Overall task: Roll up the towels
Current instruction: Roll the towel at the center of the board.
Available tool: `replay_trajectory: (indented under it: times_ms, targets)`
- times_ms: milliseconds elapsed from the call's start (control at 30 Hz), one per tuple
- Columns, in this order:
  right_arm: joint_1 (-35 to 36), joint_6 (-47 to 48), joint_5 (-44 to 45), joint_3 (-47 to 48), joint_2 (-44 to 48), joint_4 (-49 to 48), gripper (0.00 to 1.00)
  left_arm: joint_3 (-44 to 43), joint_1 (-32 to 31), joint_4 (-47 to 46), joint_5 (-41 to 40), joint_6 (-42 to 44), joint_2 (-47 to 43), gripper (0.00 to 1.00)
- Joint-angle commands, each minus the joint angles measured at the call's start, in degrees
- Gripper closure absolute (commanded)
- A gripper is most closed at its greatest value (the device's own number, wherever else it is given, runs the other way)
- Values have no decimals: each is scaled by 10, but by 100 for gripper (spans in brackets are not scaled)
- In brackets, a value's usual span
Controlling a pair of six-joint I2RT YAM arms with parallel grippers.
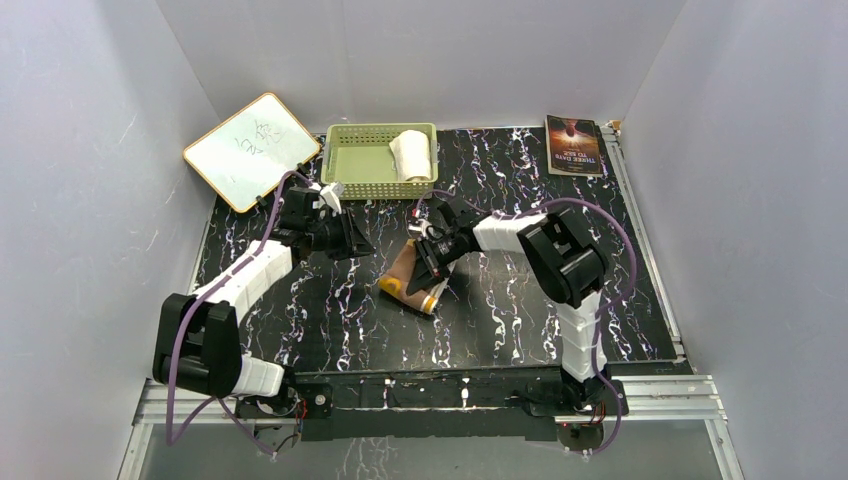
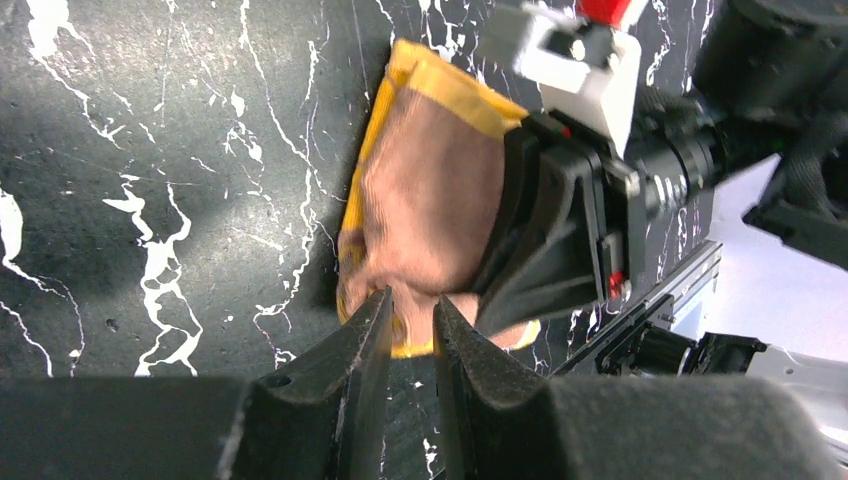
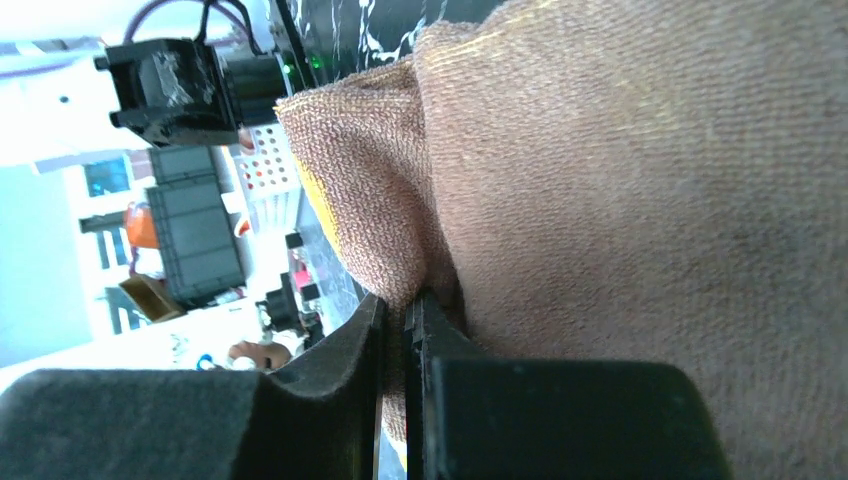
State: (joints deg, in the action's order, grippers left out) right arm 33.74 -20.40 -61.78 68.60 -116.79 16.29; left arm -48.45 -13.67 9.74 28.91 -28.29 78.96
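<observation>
The right end effector (image 3: 396, 305) pinches a fold of the brown towel (image 3: 620, 200). The left end effector (image 2: 412, 305) stands slightly spread near it.

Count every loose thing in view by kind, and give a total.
Towels: 2 (white terry towel roll, brown-and-yellow cloth towel)
Pale green perforated plastic basket: 1
Wood-framed whiteboard: 1
Dark paperback book: 1
Total: 5

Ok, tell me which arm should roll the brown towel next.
Right. The right gripper is shut on a fold of the brown towel; the left gripper sits apart near the basket, slightly open, holding nothing.
</observation>
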Motion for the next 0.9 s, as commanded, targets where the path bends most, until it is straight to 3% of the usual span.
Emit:
replay_trajectory:
  times_ms: [0,267,533,867]
  targets:
    - [-22,-33,-48,33,-51,-8,100,12,-1,-21,37,-8,-10,79]
    - [-36,-48,-38,25,-130,-26,100,36,-13,-62,69,-30,2,79]
    - [-51,-80,-15,8,-150,-52,100,64,-107,-137,125,-67,45,88]
    - [-55,-76,-8,2,-148,-48,100,122,-123,-162,36,-71,24,90]
